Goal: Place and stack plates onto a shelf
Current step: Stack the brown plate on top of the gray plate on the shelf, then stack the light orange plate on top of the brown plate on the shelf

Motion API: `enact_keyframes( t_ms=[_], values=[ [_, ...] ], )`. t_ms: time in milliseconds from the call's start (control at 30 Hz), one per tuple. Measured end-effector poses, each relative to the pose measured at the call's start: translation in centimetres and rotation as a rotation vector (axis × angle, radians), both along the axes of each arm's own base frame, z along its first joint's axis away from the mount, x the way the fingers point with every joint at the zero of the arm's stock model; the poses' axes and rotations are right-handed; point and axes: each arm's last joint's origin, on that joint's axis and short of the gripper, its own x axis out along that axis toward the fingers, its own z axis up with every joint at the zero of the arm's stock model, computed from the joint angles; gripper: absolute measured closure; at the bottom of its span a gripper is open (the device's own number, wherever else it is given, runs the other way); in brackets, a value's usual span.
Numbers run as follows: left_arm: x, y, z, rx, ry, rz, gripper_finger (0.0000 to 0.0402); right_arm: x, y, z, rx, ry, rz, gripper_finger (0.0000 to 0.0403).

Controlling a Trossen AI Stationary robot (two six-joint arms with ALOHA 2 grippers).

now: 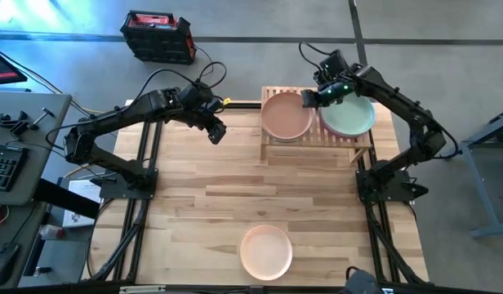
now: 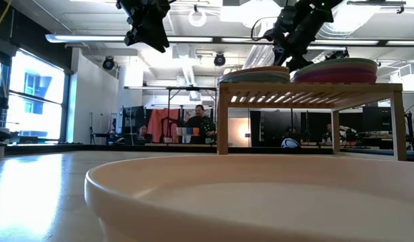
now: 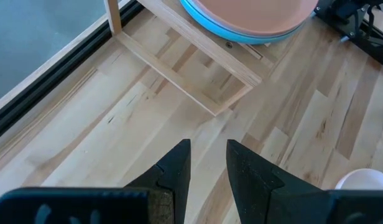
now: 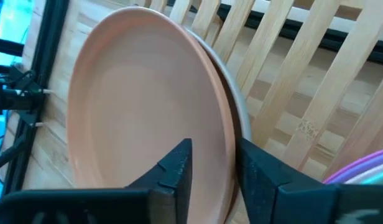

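Note:
The slatted wooden shelf (image 1: pixel 317 135) stands at the table's far right and carries two stacks of plates. A pink plate (image 1: pixel 286 117) tops the left stack and a sage plate (image 1: pixel 349 118) tops the right one, with purple and magenta rims (image 2: pixel 335 72) under it. My right gripper (image 1: pixel 313 98) is over the shelf between the stacks, opening around the pink plate's rim. Left of the shelf, my left gripper (image 1: pixel 216 132) hovers above the bare table, narrowly open (image 3: pixel 208 144) and holding nothing. A cream plate (image 1: pixel 266 251) lies flat near the table's near edge. My right gripper (image 4: pixel 214 144) is letting go of the pink plate's rim (image 4: pixel 224 134) on the side facing the sage stack. One finger (image 4: pixel 176 165) is inside the dish and one (image 4: pixel 260 180) is outside. It comes from above, slanting down. The plate rests on the left stack, on a greyish plate (image 4: pixel 240 118).
The cream plate fills the foreground of the low view (image 2: pixel 261 195). Open tabletop (image 1: pixel 235 188) lies between it and the shelf. Black arm frames run along both table sides. A desk with a keyboard stands off the left edge, and people sit in the room beyond.

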Motion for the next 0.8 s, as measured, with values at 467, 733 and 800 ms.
enact_keyframes(
  t_ms=[467,733,800],
  values=[
    [0.1,0.0,-0.1,-0.003,0.004,0.0,0.0312,-0.6,0.9,1.6,-0.02,-0.099,0.027,0.0302],
    [0.5,-0.9,-0.1,-0.079,-0.023,-0.065,0.0312,1.1,3.4,2.3,0.014,-0.148,0.127,0.0302],
    [0.6,-1.4,-0.1,-0.103,-0.03,-0.079,0.0312,1.5,4.4,2.7,0.013,-0.163,0.155,0.0302]
  ],
)
